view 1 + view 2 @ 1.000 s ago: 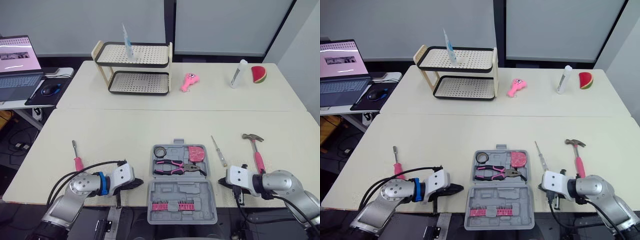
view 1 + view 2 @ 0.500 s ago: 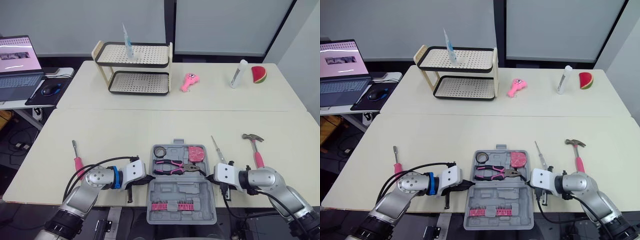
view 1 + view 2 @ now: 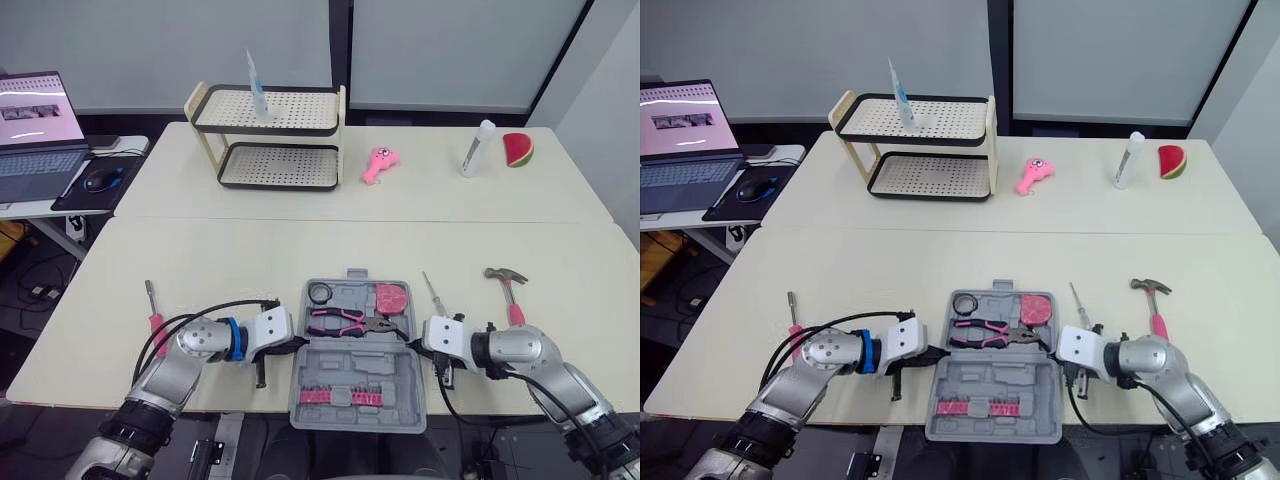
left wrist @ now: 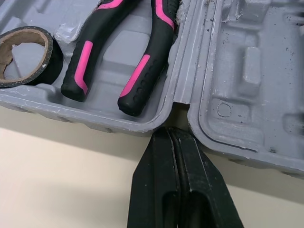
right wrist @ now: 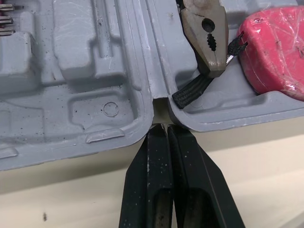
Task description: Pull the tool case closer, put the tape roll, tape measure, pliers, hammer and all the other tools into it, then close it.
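Grey tool case [image 3: 355, 365] lies open at the tabletop's [image 3: 250, 260] near edge. Wrist views reveal left gripper [image 4: 172, 132] and right gripper [image 5: 166, 127] — fingers together — at its hinge gaps.

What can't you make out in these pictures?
Left eye view: the open grey laptop is cut off by the picture's edge.
Left eye view: the small pink object on the far table is too small to identify.
Right wrist view: the pink tape measure in the grey plastic tool case runs past the edge.
Left wrist view: whether the left gripper's black fingers touch the case cannot be told.
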